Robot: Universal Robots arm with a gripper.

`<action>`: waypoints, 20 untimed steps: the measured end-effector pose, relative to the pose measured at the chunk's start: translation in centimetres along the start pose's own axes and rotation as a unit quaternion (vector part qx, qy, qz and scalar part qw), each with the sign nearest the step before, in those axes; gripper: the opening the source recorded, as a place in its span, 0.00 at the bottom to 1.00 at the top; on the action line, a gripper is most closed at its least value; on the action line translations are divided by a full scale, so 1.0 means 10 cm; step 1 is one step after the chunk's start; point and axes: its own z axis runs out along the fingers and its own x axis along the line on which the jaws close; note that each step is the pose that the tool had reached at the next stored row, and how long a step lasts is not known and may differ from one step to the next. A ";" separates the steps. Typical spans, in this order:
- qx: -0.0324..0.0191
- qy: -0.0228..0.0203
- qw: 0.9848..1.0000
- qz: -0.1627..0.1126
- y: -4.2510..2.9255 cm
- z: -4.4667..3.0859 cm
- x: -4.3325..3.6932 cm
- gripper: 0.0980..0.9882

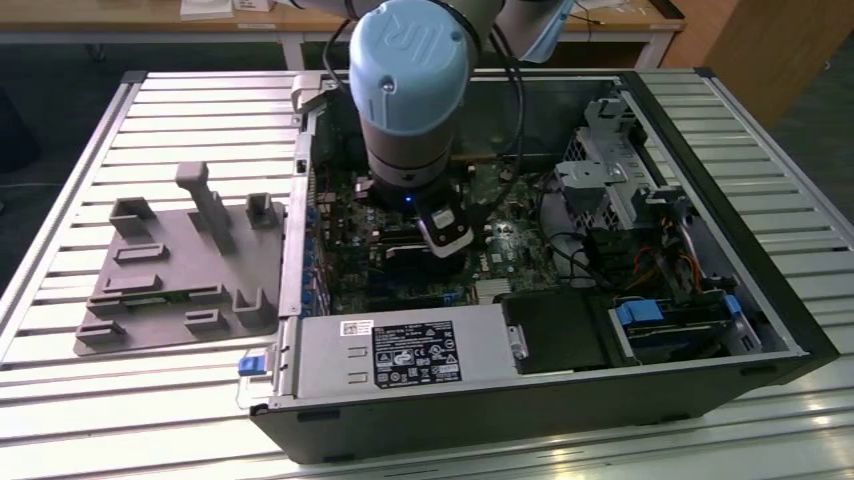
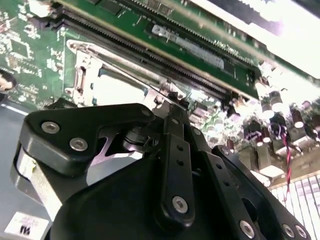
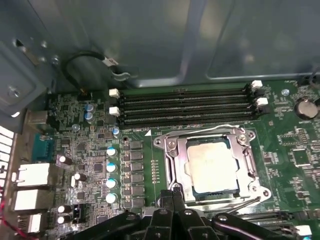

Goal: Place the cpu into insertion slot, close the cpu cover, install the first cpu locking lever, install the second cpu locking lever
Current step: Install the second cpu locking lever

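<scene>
While matte-silver square cpu [image 3: 212,167] lies seated inside insertion slot [image 3: 248,172] | thin steel cpu cover [image 3: 172,150] frames it | black gripper [image 3: 172,192] at cover's edge, finger state: closed

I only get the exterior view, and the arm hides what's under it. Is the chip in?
Observer: Yes. In the first wrist view the cpu lies flat in place.
Operator: Is its cover down?
Observer: The cover lies over it, and the cpu shows through its window.
Operator: Where's the tool?
Observer: The tool is at the cover's edge, on the side next to the memory slots that hold a module.
</scene>
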 end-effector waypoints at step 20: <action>0.009 -0.001 1.000 -0.001 0.206 -0.483 -0.028 0.00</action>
